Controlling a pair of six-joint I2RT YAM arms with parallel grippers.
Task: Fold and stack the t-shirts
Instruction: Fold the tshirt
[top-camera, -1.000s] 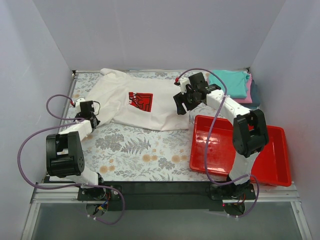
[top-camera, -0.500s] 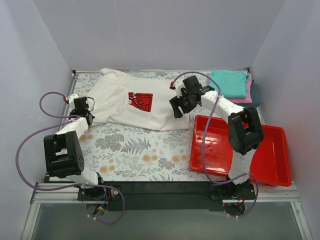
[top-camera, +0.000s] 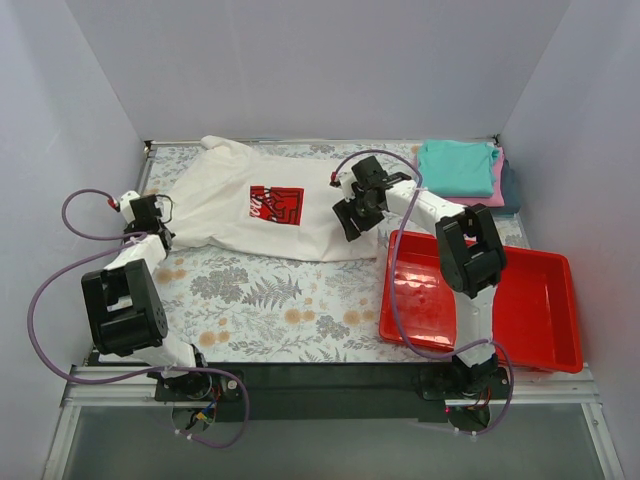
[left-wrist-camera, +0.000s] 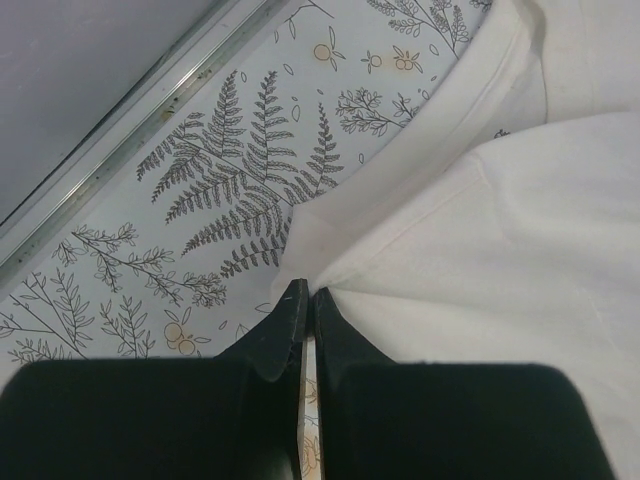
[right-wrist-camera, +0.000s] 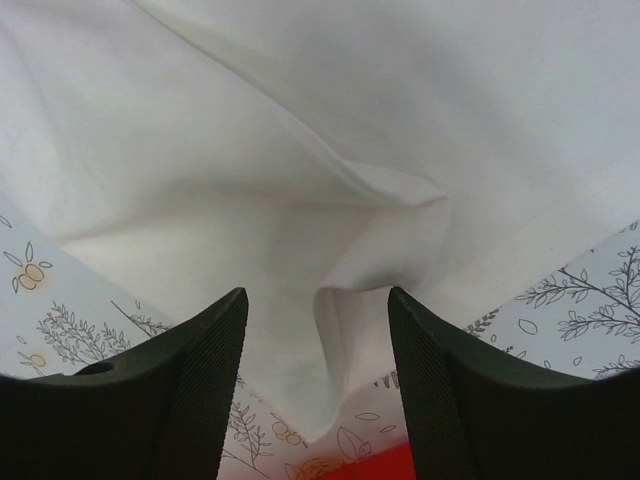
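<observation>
Top external: white t-shirt (top-camera: 225, 200) lies flat, upper centre of the tabletop (top-camera: 270, 300). Left end effector (left-wrist-camera: 305, 292) is pressed together, pinching the shirt's edge. Right end effector (right-wrist-camera: 315, 300) is spread astride a hem fold. Step: pulling the shirt straight and flat. Next: right closes, then both open.

Plain white t-shirt (top-camera: 220, 200) with a red and white logo (top-camera: 277, 203), pale tablecloth (top-camera: 280, 300) under it printed with grey ferns and orange blossoms, red tray (top-camera: 545, 335) right of it, teal shirt (top-camera: 455, 165), pink shirt (top-camera: 494, 188), dark blue-grey shirt (top-camera: 511, 185)
</observation>
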